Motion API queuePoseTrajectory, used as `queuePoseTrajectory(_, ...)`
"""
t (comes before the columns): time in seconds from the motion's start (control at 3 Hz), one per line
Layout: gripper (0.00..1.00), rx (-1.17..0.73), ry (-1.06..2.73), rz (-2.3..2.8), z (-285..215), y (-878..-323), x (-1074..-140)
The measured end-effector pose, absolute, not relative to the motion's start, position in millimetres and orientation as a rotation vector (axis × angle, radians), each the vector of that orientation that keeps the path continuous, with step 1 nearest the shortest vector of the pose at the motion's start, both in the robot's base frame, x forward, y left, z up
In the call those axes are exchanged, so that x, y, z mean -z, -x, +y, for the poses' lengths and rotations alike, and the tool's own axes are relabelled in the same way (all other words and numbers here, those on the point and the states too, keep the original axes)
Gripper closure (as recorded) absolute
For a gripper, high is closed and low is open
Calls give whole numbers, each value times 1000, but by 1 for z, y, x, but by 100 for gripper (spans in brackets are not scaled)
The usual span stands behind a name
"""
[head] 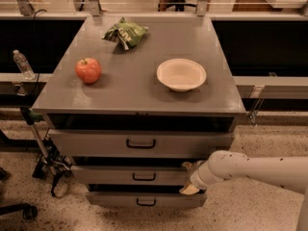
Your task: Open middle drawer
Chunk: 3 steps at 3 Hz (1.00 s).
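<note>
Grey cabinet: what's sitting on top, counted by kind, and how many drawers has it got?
Round red apple: 1
Shallow white bowl: 1
Crumpled green snack bag: 1
Grey metal drawers: 3 (tall top drawer, middle drawer, lowest drawer)
Total: 6
The robot's gripper is at the middle drawer's right end.

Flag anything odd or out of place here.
Nothing spilled or damaged. Only oddity: the gripper sits at the right end of the middle drawer, away from its centre handle. The apple, white bowl and crumpled green bag lie apart on the cabinet top.
</note>
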State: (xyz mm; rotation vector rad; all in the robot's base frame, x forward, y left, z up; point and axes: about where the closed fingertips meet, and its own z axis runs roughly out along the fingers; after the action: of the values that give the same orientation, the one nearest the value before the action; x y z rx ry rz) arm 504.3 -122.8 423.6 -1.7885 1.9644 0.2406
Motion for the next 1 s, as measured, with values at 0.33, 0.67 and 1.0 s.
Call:
queuePoseTrajectory(0.33, 72, -252, 1796, 1963, -120, -502, -421)
queuePoseTrajectory(0.67, 95, -252, 1796, 1963, -120, -502, -425)
queuePoseTrajectory(1.0, 100, -253, 1797, 1964, -120, -502, -430)
